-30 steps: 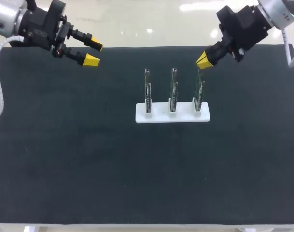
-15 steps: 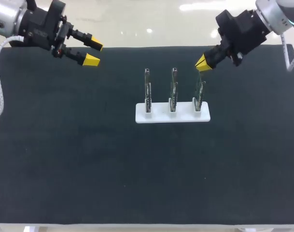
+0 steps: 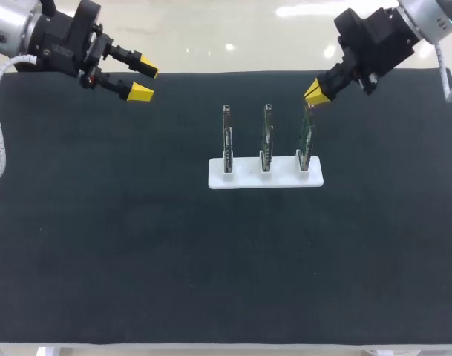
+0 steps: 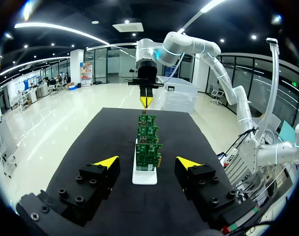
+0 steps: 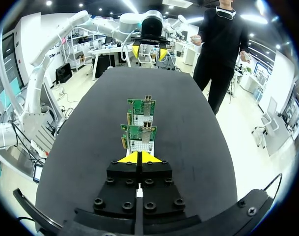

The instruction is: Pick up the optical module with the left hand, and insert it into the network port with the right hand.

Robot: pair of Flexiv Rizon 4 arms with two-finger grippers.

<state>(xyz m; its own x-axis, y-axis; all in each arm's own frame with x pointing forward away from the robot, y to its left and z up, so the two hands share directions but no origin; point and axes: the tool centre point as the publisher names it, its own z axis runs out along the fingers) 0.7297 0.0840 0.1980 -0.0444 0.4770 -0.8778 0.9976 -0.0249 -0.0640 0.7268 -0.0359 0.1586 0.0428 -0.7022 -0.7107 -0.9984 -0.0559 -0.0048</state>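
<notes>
Green network-port cards, three, stand upright in white slotted holder, mid-table. Your right gripper: yellow tips together, just above rightmost card. Your left gripper: fingers apart, far back-left.

Three green network cards stand upright on edge in a row, side by side and apart. Each is slotted at its foot into one flat white base that lies near the middle of the dark counter. Each card carries a silvery metal port at its upper end, pointing up.
</notes>
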